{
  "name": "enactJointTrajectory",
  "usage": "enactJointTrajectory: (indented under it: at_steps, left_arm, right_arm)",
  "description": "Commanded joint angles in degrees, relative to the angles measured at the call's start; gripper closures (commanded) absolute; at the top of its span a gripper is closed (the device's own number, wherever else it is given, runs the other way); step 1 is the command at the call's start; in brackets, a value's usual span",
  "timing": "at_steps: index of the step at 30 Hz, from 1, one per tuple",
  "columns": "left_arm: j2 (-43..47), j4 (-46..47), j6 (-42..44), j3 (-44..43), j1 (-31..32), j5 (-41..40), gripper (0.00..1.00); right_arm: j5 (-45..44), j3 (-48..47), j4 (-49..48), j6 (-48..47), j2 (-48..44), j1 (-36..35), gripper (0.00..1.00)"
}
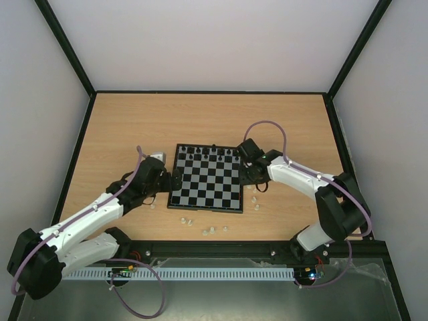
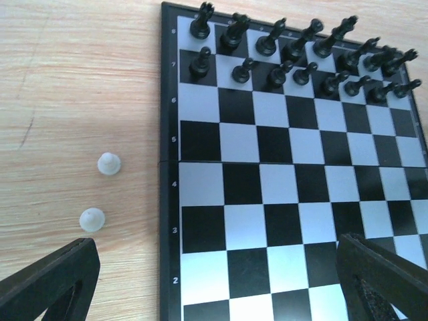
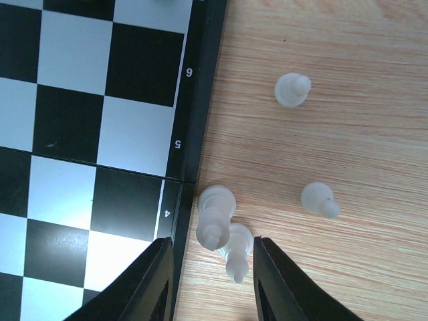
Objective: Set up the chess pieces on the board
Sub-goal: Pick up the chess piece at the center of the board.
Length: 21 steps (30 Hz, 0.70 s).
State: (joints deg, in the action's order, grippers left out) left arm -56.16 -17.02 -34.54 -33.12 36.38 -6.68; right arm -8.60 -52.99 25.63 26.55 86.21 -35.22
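Right jaws narrowly apart astride two whitish chess pieces [image 3: 217,224] beside the board [image 3: 100,100] (left jaws wide apart)

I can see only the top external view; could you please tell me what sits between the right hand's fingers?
Observer: Two whitish pieces, side by side and touching, just off the board's edge beside its rank 4 mark, between the right hand's fingers.
Operator: Thank you. Are the fingers touching them?
Observer: The finger away from the board is nearly against one piece; there is a clear gap on the board side.
Operator: And what is near the left hand?
Observer: Two whitish pawns sit on the table beside ranks 3 and 4, ahead of the open left hand.
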Motion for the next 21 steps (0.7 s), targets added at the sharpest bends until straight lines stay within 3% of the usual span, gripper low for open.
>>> enactJointTrajectory:
  at_steps: [1,21]
  left_arm:
    - [0.8,1.1,-1.0,1.8,0.3,-1.8,0.01]
    - [0.8,1.5,-1.0,1.8,0.3,-2.0,0.01]
  right_arm:
    - [-0.4,-1.9,2.2,-0.6,1.4,-0.7,0.68]
    - [-3.1,-4.3,2.4,-1.1,6.1,-0.7,0.81]
